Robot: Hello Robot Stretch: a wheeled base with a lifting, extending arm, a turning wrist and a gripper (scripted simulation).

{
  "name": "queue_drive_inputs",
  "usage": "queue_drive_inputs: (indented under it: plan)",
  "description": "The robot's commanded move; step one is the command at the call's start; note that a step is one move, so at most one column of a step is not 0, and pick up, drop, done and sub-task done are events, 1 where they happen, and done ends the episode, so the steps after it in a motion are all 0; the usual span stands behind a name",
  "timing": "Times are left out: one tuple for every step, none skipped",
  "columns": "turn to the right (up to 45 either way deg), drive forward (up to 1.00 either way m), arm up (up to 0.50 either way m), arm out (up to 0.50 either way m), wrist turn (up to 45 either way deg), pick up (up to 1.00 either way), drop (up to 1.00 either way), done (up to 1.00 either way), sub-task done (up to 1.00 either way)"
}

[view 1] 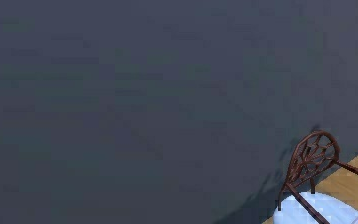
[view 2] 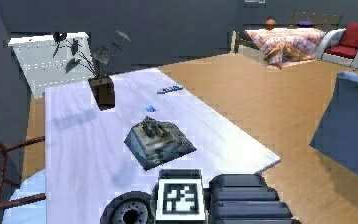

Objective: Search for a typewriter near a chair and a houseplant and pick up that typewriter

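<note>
RK: Pincer (view 2: 132,210) — dark body at the bottom edge of the arm side view, left of the white marker square. I cannot make out its far end, so I cannot tell whether it grasps anything or hangs released.

JM: Noted. Target position?

RK: Typewriter (view 2: 159,138), grey-green and squat, lies just below the middle of the frame on the pale worktop (view 2: 92,155), at an angle to the worktop's edges. Houseplant (view 2: 104,90) in a dark pot stands up and to the left of it, apart. Chair (view 2: 1,172), dark red metalwork, is at the lower left edge and also at the forward view's lower right.

JM: Handling estimate?

RK: Judgement only: heavy for its bulk, stiff, with a hard casing that is likely smooth. Keys and carriage parts are probably delicate — avoid them. Best purchase would be across the solid body, low on the two side walls, so the weight stays centred.

JM: Risk?

RK: Slipping or tilting if taken off-centre. Small blue item (view 2: 150,105) lies further up the worktop, apart from the target.
</note>
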Motion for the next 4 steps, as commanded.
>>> queue_drive_inputs:
  plan:
    - [0.0, 0.0, 0.0, 0.34, 0.0, 0.0, 0.0, 0.0, 0.0]
    - [0.0, 0.0, 0.0, 0.0, 45.0, 0.0, 0.0, 0.0, 0.0]
    - [0.0, 0.0, 0.0, 0.0, 45.0, 0.0, 0.0, 0.0, 0.0]
    - [0.0, 0.0, 0.0, 0.0, 45.0, 0.0, 0.0, 0.0, 0.0]
